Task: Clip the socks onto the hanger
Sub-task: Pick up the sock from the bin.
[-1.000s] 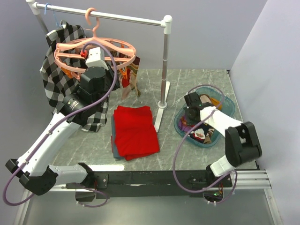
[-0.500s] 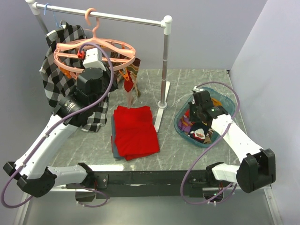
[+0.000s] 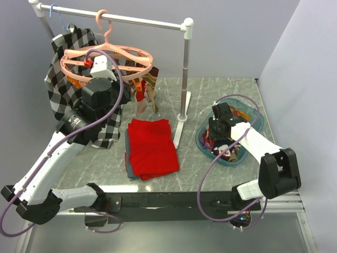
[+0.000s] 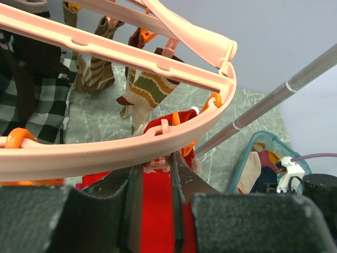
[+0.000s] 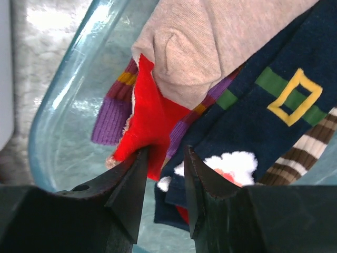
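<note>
Salmon-pink plastic marks the goal: the hanger (image 3: 71, 62) hangs by its hook at the far left of the worktop (image 3: 221, 89). The loose socks (image 3: 225, 153) lie heaped in a translucent blue tub (image 3: 201, 141) at the right. The two are well apart, with the upright post (image 3: 185, 79) of the white rail between them.

We see the left claw (image 4: 156, 171) raised under the hanger's outer ring, its jaws drawn narrow onto a pink clip (image 4: 157, 166) that dangles from the rim. A striped sock (image 4: 147, 89) already hangs from a clip farther round the ring.

The right claw (image 5: 164, 158) is down in the tub. Its jaws stand narrow, and the lower edge of a red sock (image 5: 150, 124) meets the tip of one finger. We cannot tell whether the fabric is actually pinched or merely lies beneath the tips. This sock runs lengthwise straight away from the claw, roughly in line with the gap between the jaws. A navy sock (image 5: 253, 116) lies beside it.

We judge that the coming move turns on one relation: the held clip lies up and far to the left of the tub. The right arm is the nearer to the socks and the left arm the nearer to the hanger. A sock must therefore be lifted out, carried leftward past the post and above the folded red cloth (image 3: 152, 147), and presented cuff-first to that clip.
</note>
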`<act>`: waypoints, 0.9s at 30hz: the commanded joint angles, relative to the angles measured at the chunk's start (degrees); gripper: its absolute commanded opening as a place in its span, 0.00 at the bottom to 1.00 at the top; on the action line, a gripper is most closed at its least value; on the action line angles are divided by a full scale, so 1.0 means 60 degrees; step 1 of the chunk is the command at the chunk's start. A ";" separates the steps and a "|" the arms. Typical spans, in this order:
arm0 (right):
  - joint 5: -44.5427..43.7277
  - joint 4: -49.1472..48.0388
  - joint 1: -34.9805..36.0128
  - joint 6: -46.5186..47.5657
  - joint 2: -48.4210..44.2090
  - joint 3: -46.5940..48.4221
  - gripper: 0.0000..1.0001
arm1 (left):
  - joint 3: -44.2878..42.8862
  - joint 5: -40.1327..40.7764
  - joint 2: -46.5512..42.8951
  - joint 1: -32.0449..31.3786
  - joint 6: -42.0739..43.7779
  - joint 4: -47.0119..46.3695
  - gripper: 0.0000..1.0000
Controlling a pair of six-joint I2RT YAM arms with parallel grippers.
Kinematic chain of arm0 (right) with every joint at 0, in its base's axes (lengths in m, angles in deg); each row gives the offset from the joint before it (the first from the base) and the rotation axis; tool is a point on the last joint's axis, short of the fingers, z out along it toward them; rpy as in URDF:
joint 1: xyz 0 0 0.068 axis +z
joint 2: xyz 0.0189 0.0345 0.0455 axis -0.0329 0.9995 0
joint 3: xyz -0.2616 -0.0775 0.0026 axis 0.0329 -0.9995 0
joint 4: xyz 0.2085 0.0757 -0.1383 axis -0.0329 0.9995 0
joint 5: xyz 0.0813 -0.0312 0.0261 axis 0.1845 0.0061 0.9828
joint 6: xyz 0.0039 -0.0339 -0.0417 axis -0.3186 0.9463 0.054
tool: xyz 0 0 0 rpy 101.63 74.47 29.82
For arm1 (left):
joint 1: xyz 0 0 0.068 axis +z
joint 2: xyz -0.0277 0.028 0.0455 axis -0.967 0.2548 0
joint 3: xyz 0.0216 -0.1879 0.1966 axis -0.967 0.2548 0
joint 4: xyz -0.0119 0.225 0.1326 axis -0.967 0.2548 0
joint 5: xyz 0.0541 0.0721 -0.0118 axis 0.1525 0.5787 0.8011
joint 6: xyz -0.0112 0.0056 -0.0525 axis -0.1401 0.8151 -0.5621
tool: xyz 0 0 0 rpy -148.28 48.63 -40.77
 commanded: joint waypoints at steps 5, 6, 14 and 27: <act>0.0045 -0.0609 -0.0031 0.0770 0.0456 0.0415 0.41 | 0.0030 -0.0347 -0.0192 0.0005 -0.0105 -0.0060 0.04; 0.0075 -0.0639 -0.0002 0.0770 0.0515 0.0400 0.40 | 0.0015 -0.0347 -0.0193 -0.0010 -0.0076 -0.0060 0.04; 0.0150 -0.0874 -0.0017 0.0713 0.0531 0.0399 0.00 | -0.0014 -0.0479 -0.0207 0.0005 -0.0003 -0.0074 0.04; 0.1378 0.0460 0.1461 -0.0781 -0.2033 0.3050 0.00 | 0.0103 -0.1166 -0.0192 0.0005 0.0202 -0.0718 0.04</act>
